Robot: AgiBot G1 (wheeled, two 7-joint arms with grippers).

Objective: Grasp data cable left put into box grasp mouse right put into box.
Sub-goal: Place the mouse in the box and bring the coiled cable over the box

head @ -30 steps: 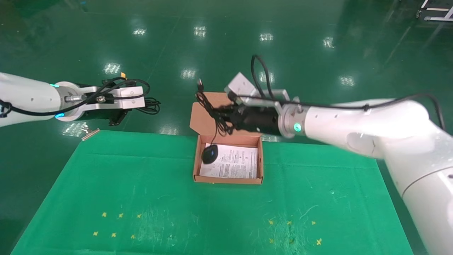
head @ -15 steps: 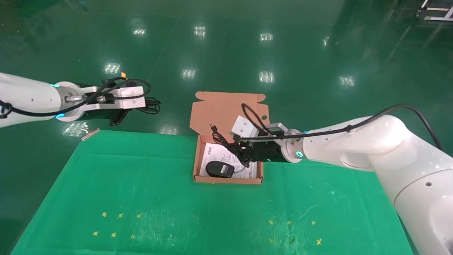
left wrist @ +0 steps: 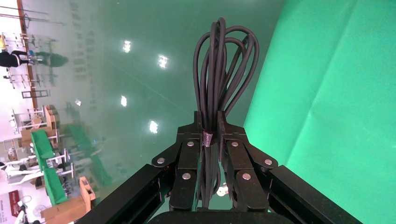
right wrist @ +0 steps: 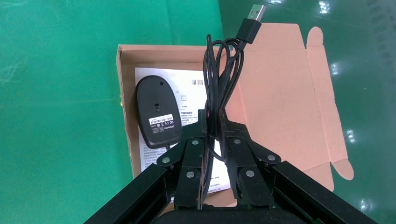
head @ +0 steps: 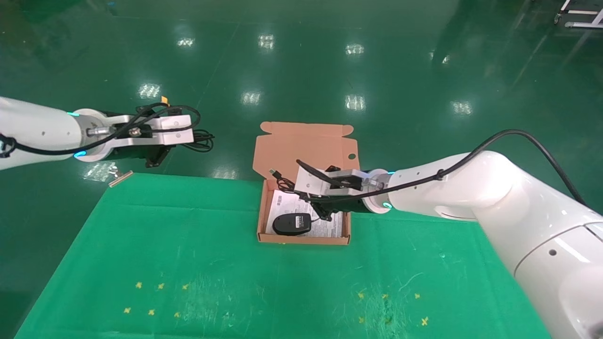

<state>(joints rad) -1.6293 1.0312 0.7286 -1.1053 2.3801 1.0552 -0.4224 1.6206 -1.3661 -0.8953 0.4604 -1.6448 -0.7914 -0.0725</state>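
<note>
The salmon box [head: 304,240] stands open at the table's far middle, lid [head: 301,146] flapped back. The black mouse [head: 292,224] lies underside up [right wrist: 158,110] on the white printed sheet inside. My right gripper [head: 325,214] hovers low over the box's right part, shut [right wrist: 214,119] on the mouse's bunched cord [right wrist: 219,70]. The cord's USB plug [right wrist: 251,23] sticks out over the lid. My left gripper [head: 175,145] is held off the table's far left corner, shut [left wrist: 210,122] on the looped data cable [left wrist: 219,70], whose loops [head: 200,140] poke out past the fingers.
A green cloth covers the table [head: 188,245], with small yellow cross marks near the front left [head: 150,296] and front right [head: 386,306]. A small metal piece [head: 120,178] lies at the far left corner. Glossy green floor lies beyond.
My right gripper has come down from above the lid to just over the box. The mouse went from dangling on its cord to lying flat inside. The left arm has not moved.
</note>
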